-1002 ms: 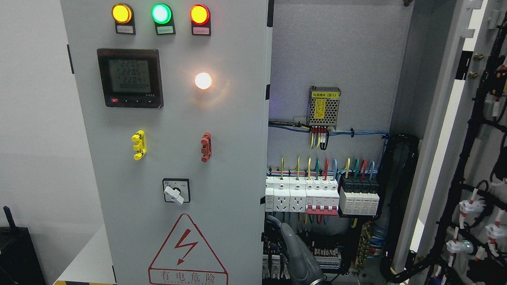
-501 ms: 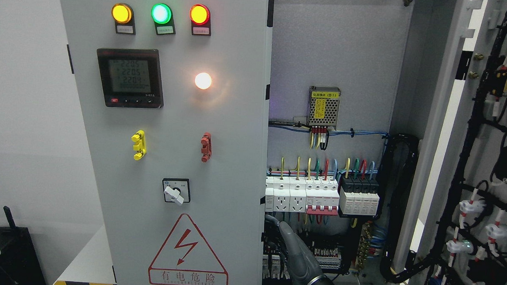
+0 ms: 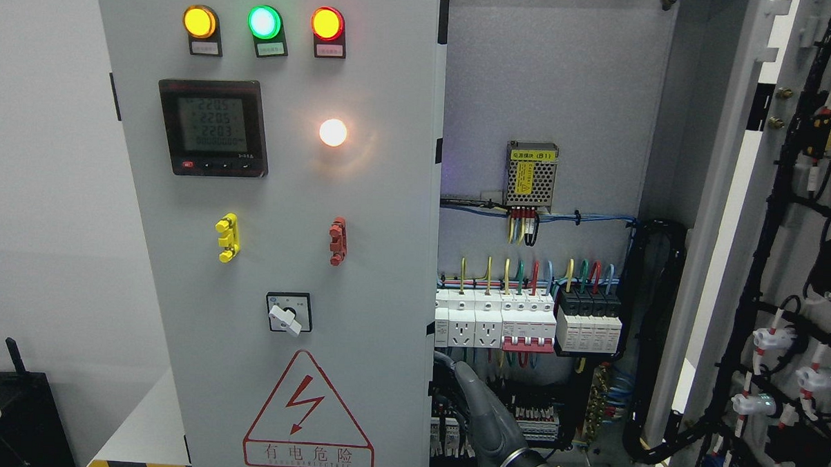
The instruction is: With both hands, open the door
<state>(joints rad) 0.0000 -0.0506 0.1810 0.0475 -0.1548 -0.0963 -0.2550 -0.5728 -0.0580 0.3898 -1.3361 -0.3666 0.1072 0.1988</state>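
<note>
The right door already stands swung out wide, its inner side with black cable bundles turned toward the camera. The left door is closed or nearly so, and its free edge runs down just beside the open cabinet interior. So I judge the task about half done: the left door remains to be opened.

One hand rises from the bottom edge, right of the left door's free edge and below the breakers. Its arm enters right of the middle of the bottom edge, but I cannot say if it is the left or the right one. The grey fingers point up toward the door edge, but a dark shape is all that shows, and I cannot tell whether they are spread, curled or hooked on something. No other hand is in view.

To do this step well, I think the fingertips should go behind the free edge of the left door, not deeper into the cabinet. The breakers and the wires below them are very near to the hand, and catching a wire or a switch is the main risk. The pull should then follow the door's arc toward the robot, slowly, away from the rotary switch on the door's front.
</note>
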